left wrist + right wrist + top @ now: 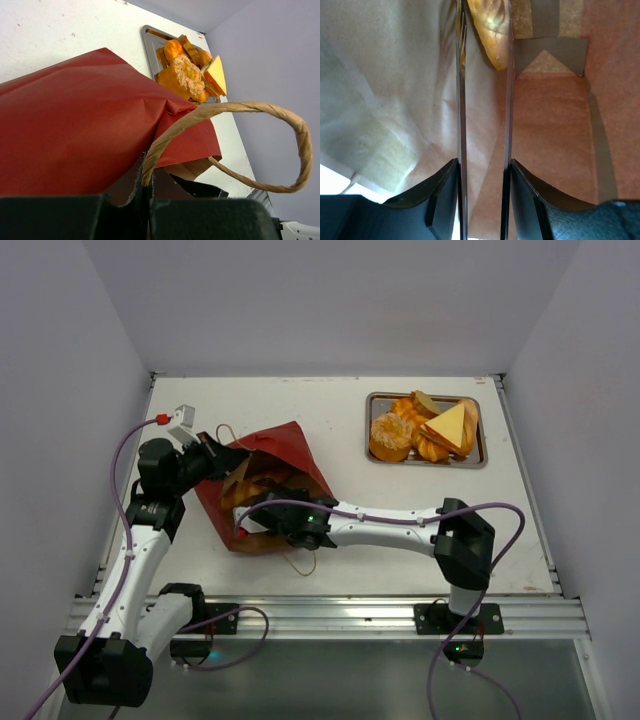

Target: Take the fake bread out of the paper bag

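Note:
The dark red paper bag (285, 445) lies on its side at the table's left, its brown inside showing. My left gripper (214, 456) is shut on the bag's rim where a looped handle (280, 112) comes out between the jaws (145, 200). My right gripper (272, 508) reaches into the bag's mouth. In the right wrist view its fingers (462, 100) stand apart inside the kraft lining, and a glossy golden fake bread (490, 40) sits between their tips. I cannot tell whether the tips touch it.
A flat silver tray (479, 457) at the back right holds several orange breads (392, 435) and a sandwich wedge (448, 428); the left wrist view shows it (148, 37) beyond the bag. The bag's other handle (300, 565) lies on the table near the front edge.

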